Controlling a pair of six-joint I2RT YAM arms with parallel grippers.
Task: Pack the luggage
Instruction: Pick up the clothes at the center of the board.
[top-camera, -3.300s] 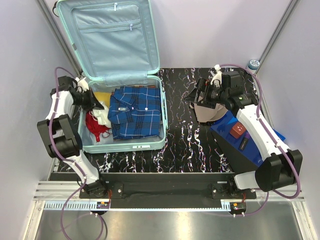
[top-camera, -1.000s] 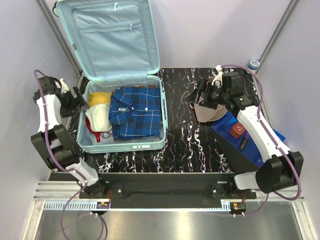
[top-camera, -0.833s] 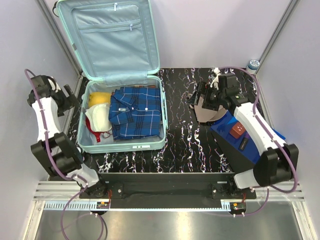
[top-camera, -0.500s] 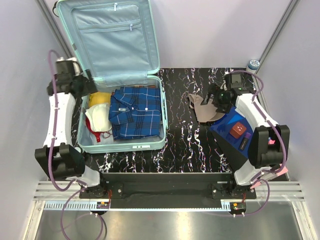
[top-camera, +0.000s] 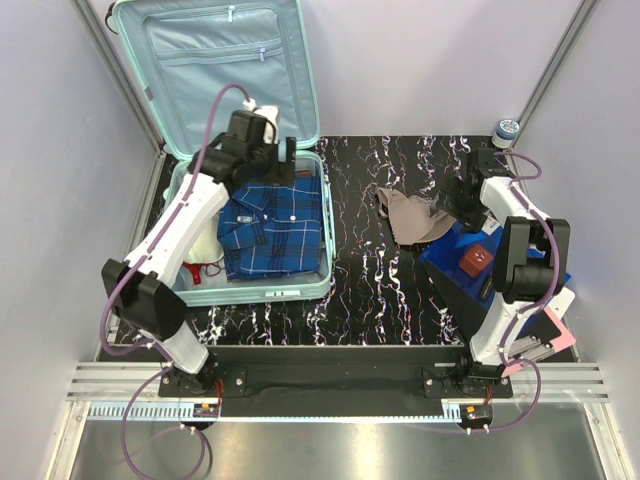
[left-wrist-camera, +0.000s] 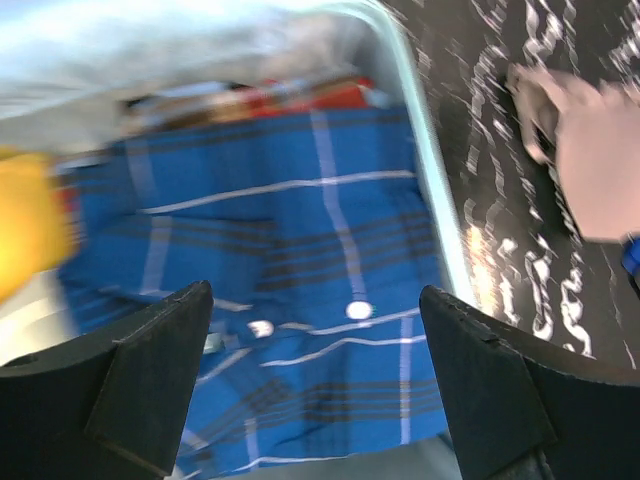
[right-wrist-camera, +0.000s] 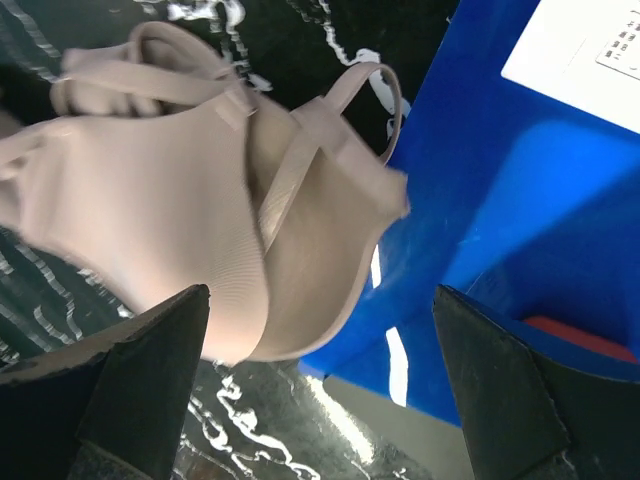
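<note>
Lifting the beige bra (right-wrist-camera: 170, 200) cleanly likely means lowering the right gripper (right-wrist-camera: 320, 295), jaws apart, onto its bunched straps, clear of the blue box (right-wrist-camera: 480, 180). The left gripper (left-wrist-camera: 315, 295), jaws also apart, hovers over the open suitcase (top-camera: 250, 291) at the bench's (top-camera: 370, 280) left.

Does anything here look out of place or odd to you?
Yes: a beige bra lies crumpled on the black marble table, outside the open luggage, its edge overlapping the flat blue box. The other clothes, such as the blue plaid shirt, are inside.
</note>
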